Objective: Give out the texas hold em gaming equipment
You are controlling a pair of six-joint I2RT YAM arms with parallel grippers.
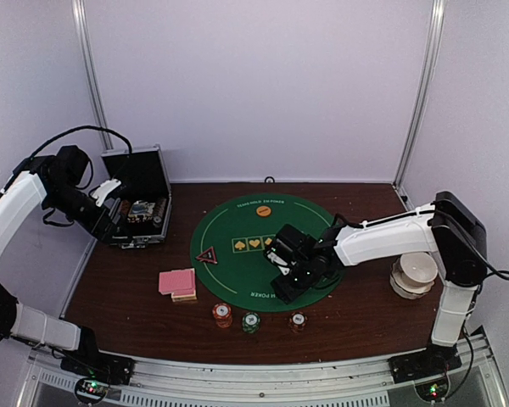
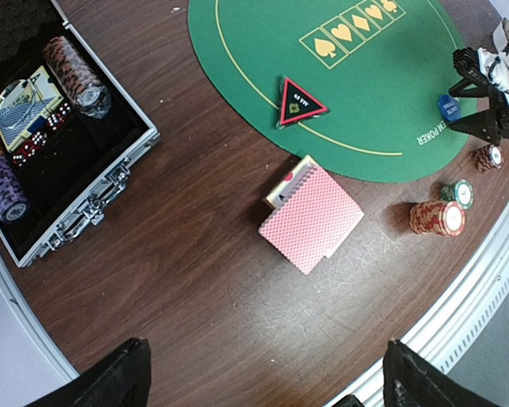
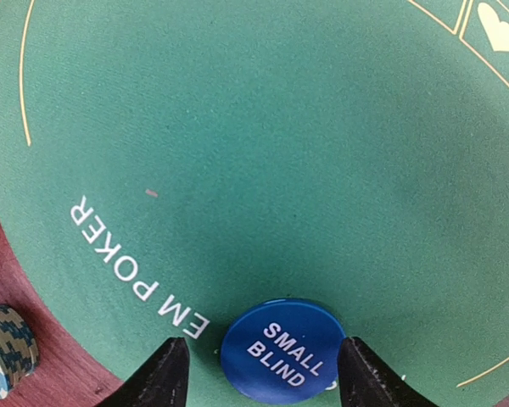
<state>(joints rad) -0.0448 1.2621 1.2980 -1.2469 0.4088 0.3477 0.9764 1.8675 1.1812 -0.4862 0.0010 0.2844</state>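
Right pincer (image 3: 263,377): jaws part-open, low over the mat, set astride blue marker disc (image 3: 282,349) lettered SMALL BLIND. One finger (image 3: 360,377) against the disc's rim, the other just clear of it; disc not gripped. Disc flat on round green felt mat (image 3: 237,127), close to the mat's near edge, just beside the POKER lettering.

Black-red triangle (image 1: 206,255): on the mat, at its left edge.

Orange marker disc (image 1: 264,209): on the mat, toward its far edge.

Striped poker chips, three short stacks: red (image 1: 222,314), green (image 1: 251,321), red-and-white (image 1: 298,320). In a row on the desk, between the mat and the desk's near edge.

Pink-red-backed playing cards (image 1: 177,282): one pile on the desk, just off the mat's near-left edge.

Silver-edged black case (image 2: 93,208): lid up, at the desk's far left corner; more chips, blue-backed cards and dice inside.

Left pincer (image 1: 110,191): jaws wide, empty, above the desk, in front of the case.
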